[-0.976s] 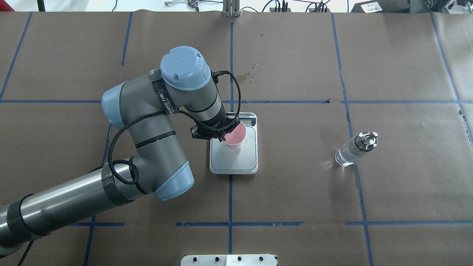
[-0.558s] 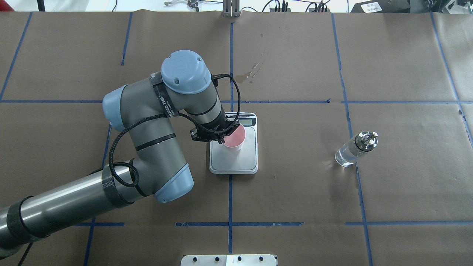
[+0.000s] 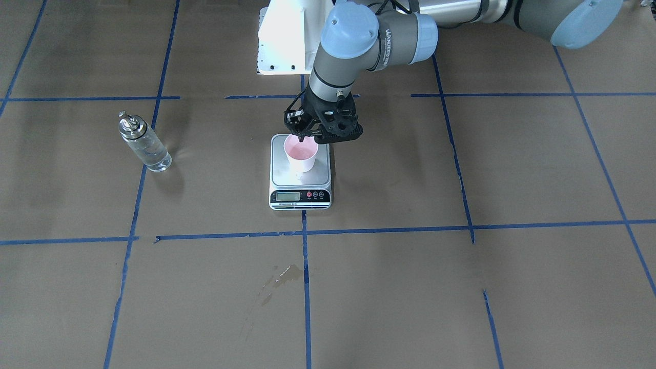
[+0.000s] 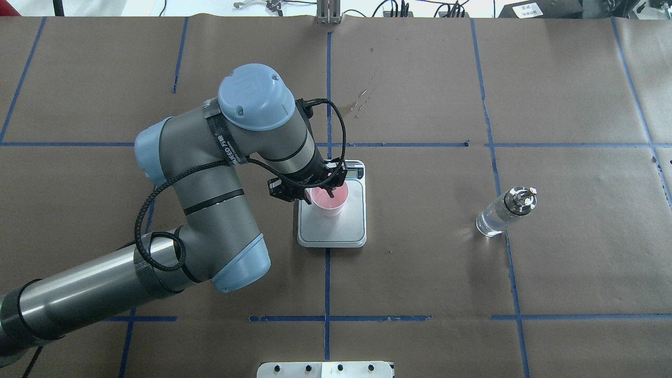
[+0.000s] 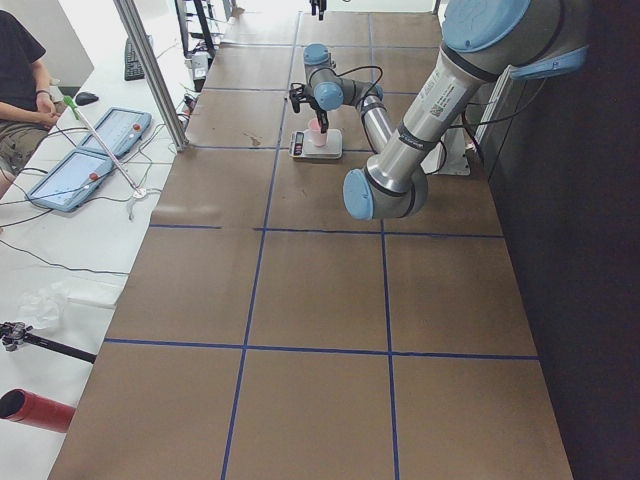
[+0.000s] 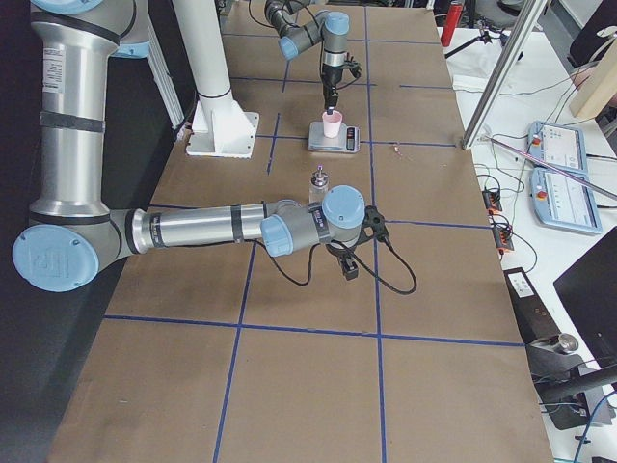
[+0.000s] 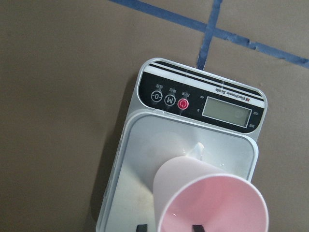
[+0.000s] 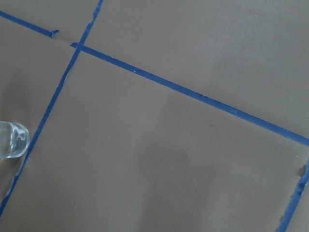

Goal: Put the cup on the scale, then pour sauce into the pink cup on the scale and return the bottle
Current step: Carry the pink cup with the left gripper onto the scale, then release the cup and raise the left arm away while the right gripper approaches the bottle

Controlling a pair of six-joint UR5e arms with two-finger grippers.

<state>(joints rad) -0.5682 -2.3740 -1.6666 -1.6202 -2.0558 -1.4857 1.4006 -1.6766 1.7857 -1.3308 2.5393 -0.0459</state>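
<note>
The white cup with its pink inside (image 4: 329, 202) stands upright on the steel platform of the scale (image 4: 349, 226), toward the display end. It also shows in the front view (image 3: 301, 154) and the left wrist view (image 7: 212, 203). My left gripper (image 4: 318, 195) hangs just over the cup's rim, open. One fingertip (image 7: 141, 227) is outside the wall and one (image 7: 197, 227) is inside. The clear glass bottle (image 4: 505, 212) with its metal pourer stands far to the right, holding clear liquid. My right gripper (image 6: 347, 265) hovers near the bottle (image 6: 316, 183), wide open.
Brown paper with blue tape lines covers the table. A wet stain (image 4: 357, 102) lies beyond the scale. The white robot base plate (image 4: 325, 369) is at the near edge. A seated person (image 5: 20, 90) and tablets are beside the table's far side.
The left arm has risen and drawn slightly back to the left. The cup, held tilted before, now stands upright on the scale with the fingers apart around its rim.
</note>
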